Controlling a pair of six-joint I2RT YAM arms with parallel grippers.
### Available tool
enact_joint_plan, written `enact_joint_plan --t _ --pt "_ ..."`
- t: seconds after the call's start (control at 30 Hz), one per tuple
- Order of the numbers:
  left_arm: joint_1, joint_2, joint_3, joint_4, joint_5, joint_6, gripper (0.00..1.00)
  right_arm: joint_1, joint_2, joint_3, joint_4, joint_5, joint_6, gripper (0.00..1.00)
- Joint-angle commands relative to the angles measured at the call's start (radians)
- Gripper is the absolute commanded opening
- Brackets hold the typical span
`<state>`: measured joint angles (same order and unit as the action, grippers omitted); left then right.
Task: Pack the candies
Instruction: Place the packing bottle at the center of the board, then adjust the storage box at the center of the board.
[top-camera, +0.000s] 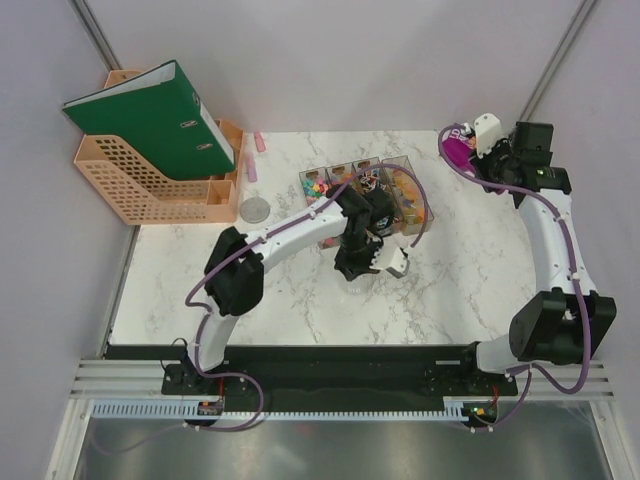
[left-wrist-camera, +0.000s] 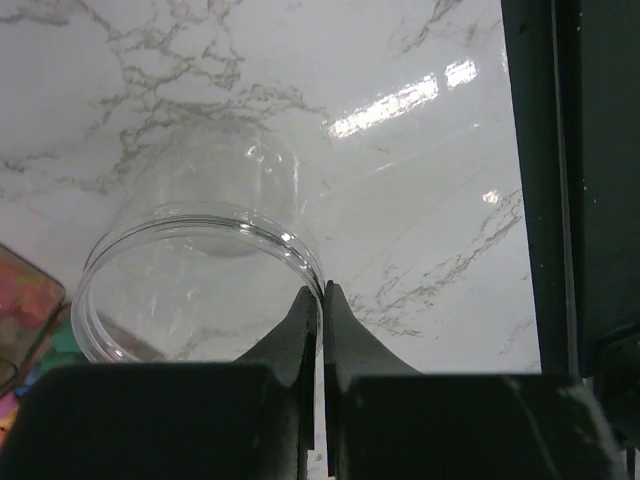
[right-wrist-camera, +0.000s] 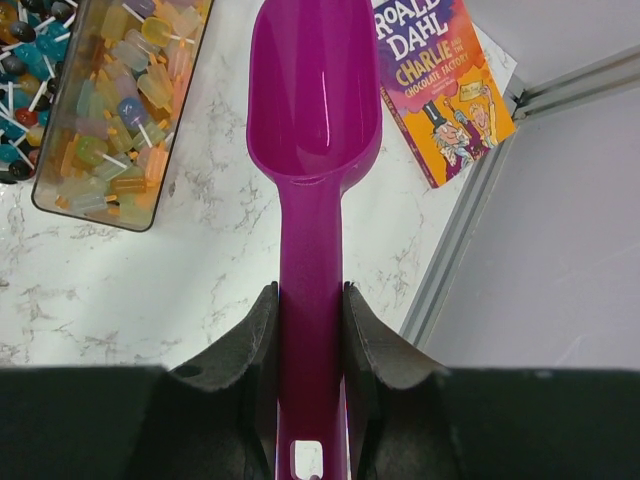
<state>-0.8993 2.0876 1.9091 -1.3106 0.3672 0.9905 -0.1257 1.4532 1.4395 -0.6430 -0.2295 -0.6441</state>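
On the grey-walled marble table (top-camera: 470, 290), left claw (left-wrist-camera: 322, 300) pinches the clear jar (left-wrist-camera: 200, 230), right claw (right-wrist-camera: 310, 320) clamps the purple scoop (right-wrist-camera: 315, 90).

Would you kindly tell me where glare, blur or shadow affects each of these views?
Left wrist: a bright glare streak lies across the marble table, and the clear jar shows only faintly. Right wrist: sharp, with a soft sheen down the purple scoop. Top external: evenly lit with only soft shadows, and the candies are too small to resolve.

This is a lab cell (grey panels (top-camera: 330, 60), aluminium framing (top-camera: 98, 35)).
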Motion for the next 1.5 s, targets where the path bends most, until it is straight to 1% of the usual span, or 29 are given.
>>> enact_joint_plan --t 0.0,0.1,0.17,0.27,0.3,0.4,0.43,0.47,0.5,0.57,0.6,0.63,0.67,0.7,0.73,0.77,0.8,0.83,0.87,0.93,0.97,1.0,1.03,1.07,1.1,1.17,1.23,1.4,1.47 --pt "-0.041 0.054 0.105 0.013 -0.028 0.024 0.02 -0.023 -0.065 -0.014 0.025 -0.031 -0.028 0.0" --pt "-0.067 0.077 0.148 0.014 -0.054 0.019 0.04 -0.034 -0.088 -0.039 0.025 -0.054 -0.042 0.0" --pt "-0.076 0.081 0.148 0.014 -0.065 0.022 0.08 -0.038 -0.091 -0.048 0.025 -0.06 -0.043 0.0" --pt "-0.082 0.086 0.143 0.013 -0.065 0.011 0.21 -0.04 -0.094 -0.056 0.025 -0.067 -0.037 0.0" --pt "-0.082 0.081 0.142 0.014 -0.065 0.008 0.29 -0.041 -0.097 -0.056 0.025 -0.073 -0.029 0.0" --pt "-0.082 0.058 0.117 0.036 -0.073 0.004 0.41 -0.041 -0.103 -0.062 0.025 -0.074 -0.022 0.0" --pt "-0.082 0.036 0.095 0.045 -0.071 0.008 0.43 -0.042 -0.103 -0.064 0.025 -0.076 -0.019 0.0" --pt "-0.082 0.022 0.085 0.065 -0.067 0.011 0.53 -0.04 -0.105 -0.068 0.025 -0.079 -0.017 0.0" --pt "-0.082 0.008 0.077 0.076 -0.06 0.013 0.56 -0.04 -0.105 -0.07 0.025 -0.077 -0.017 0.0" --pt "-0.082 -0.033 0.093 0.096 -0.05 0.008 0.57 -0.04 -0.106 -0.067 0.02 -0.079 -0.019 0.0" --pt "-0.082 -0.047 0.112 0.097 -0.066 0.001 0.58 -0.043 -0.109 -0.062 0.019 -0.077 -0.02 0.0" --pt "-0.082 -0.06 0.17 0.099 -0.08 -0.004 0.59 -0.043 -0.114 -0.059 0.016 -0.077 -0.022 0.0" --pt "-0.076 -0.098 0.2 0.108 -0.103 -0.01 0.6 -0.046 -0.117 -0.048 0.01 -0.086 -0.023 0.0" --pt "-0.069 -0.115 0.223 0.153 -0.164 -0.024 0.61 -0.046 -0.122 -0.044 0.005 -0.094 -0.022 0.0" --pt "-0.058 -0.139 0.24 0.192 -0.194 -0.027 0.61 -0.046 -0.117 -0.034 -0.015 -0.105 -0.017 0.0" --pt "-0.018 -0.184 0.237 0.23 -0.22 -0.033 0.61 -0.048 -0.114 -0.007 -0.029 -0.146 0.007 0.0" --pt "0.009 -0.207 0.228 0.316 -0.262 -0.056 0.59 -0.046 -0.088 0.013 -0.05 -0.169 0.021 0.0" --pt "0.042 -0.221 0.193 0.359 -0.284 -0.076 0.57 -0.035 -0.068 0.039 -0.111 -0.186 0.038 0.0" --pt "0.113 -0.228 0.174 0.388 -0.304 -0.091 0.52 -0.031 -0.009 0.106 -0.147 -0.198 0.079 0.0" --pt "0.184 -0.215 0.125 0.447 -0.356 -0.124 0.47 -0.028 0.05 0.175 -0.222 -0.208 0.135 0.0" --pt "0.25 -0.199 0.111 0.465 -0.363 -0.131 0.39 -0.028 0.097 0.224 -0.236 -0.214 0.173 0.0" --pt "0.281 -0.167 0.104 0.473 -0.363 -0.147 0.33 -0.023 0.116 0.243 -0.242 -0.214 0.234 0.0" --pt "0.308 -0.141 0.105 0.485 -0.35 -0.159 0.21 -0.005 0.13 0.257 -0.244 -0.209 0.26 0.0" --pt "0.359 -0.121 0.11 0.494 -0.34 -0.177 0.04 0.009 0.151 0.28 -0.239 -0.171 0.277 0.0" --pt "0.381 -0.103 0.116 0.498 -0.312 -0.215 0.02 0.021 0.16 0.292 -0.231 -0.159 0.32 0.0" --pt "0.424 -0.057 0.123 0.499 -0.283 -0.246 0.02 0.044 0.188 0.33 -0.225 -0.149 0.34 0.0" --pt "0.439 -0.028 0.099 0.502 -0.237 -0.269 0.02 0.069 0.197 0.332 -0.227 -0.107 0.298 0.0" --pt "0.444 0.015 0.051 0.488 -0.218 -0.291 0.02 0.072 0.2 0.322 -0.268 -0.079 0.29 0.0" --pt "0.444 0.006 -0.01 0.488 -0.206 -0.296 0.02 0.072 0.181 0.285 -0.258 -0.07 0.275 0.0"
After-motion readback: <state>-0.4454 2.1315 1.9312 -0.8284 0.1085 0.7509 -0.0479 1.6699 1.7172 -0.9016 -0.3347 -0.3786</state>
